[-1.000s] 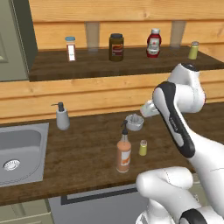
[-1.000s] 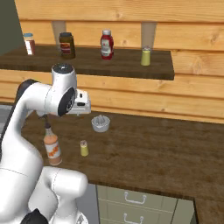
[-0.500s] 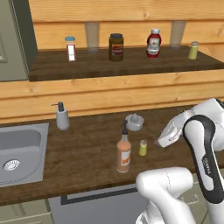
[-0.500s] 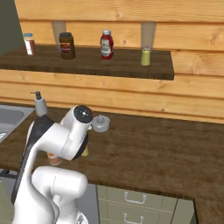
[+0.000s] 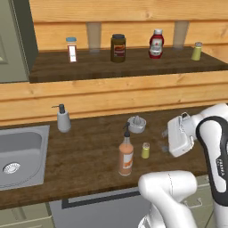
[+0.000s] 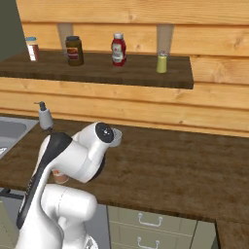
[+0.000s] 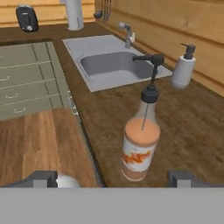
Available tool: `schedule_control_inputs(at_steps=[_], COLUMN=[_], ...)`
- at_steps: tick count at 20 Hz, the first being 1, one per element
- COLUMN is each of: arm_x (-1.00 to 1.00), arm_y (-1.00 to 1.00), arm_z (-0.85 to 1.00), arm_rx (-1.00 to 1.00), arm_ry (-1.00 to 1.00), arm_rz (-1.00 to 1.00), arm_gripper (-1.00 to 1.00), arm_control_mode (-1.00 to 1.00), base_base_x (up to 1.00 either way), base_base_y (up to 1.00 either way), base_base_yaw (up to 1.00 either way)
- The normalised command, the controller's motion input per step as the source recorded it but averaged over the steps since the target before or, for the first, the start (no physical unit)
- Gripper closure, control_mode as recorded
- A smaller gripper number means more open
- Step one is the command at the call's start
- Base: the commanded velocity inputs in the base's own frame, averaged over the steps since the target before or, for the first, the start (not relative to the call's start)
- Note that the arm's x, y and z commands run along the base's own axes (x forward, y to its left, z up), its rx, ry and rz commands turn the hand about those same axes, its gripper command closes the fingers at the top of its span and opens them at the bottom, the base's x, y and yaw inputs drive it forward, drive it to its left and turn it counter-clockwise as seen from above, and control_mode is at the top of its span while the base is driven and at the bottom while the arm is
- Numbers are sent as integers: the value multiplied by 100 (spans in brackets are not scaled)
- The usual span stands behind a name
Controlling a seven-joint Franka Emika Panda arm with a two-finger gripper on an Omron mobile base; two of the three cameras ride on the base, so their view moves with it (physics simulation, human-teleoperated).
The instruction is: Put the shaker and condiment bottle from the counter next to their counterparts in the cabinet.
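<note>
The condiment bottle (image 5: 126, 154) of orange sauce stands upright on the counter (image 5: 84, 147), and the small yellow-green shaker (image 5: 145, 150) stands just right of it. My gripper (image 5: 169, 138) hangs low over the counter, right of the shaker, facing left. In the hand view the condiment bottle (image 7: 141, 148) stands ahead between the wide-apart fingertips (image 7: 41, 178), untouched; my gripper (image 7: 113, 181) is open and empty. On the cabinet (image 5: 111, 67) shelf stand the counterparts, a squat red bottle (image 5: 156, 44) and a shaker (image 5: 196, 51). The same red bottle (image 6: 118, 49) and shelf shaker (image 6: 162, 62) face the right base camera.
A small grey bowl (image 5: 137, 124) sits behind the bottle, a soap dispenser (image 5: 63, 119) stands beside the steel sink (image 5: 18, 151). A white striped jar (image 5: 71, 49) and a dark brown jar (image 5: 118, 48) share the shelf. My own arm (image 6: 73, 155) blocks the counter's left in the right base view.
The arm has swung down and to the right, from above the grey bowl to low beside the shaker. The hand now faces the bottle. Nothing on the counter has moved.
</note>
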Motion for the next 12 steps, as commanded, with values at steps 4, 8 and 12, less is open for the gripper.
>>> schedule_control_inputs(at_steps=[4,8,12], arm_x=[2,9,6], arm_y=[43,25,3], arm_z=[-17,-13,-3], arm_rx=[1,8,2], arm_ry=[-15,0,0], arm_rz=[11,7,1], arm_gripper=[-100,-100,-100], arm_control_mode=[-100,-100,-100], base_base_x=[0,0,0], base_base_y=[0,0,0], base_base_yaw=[0,0,0])
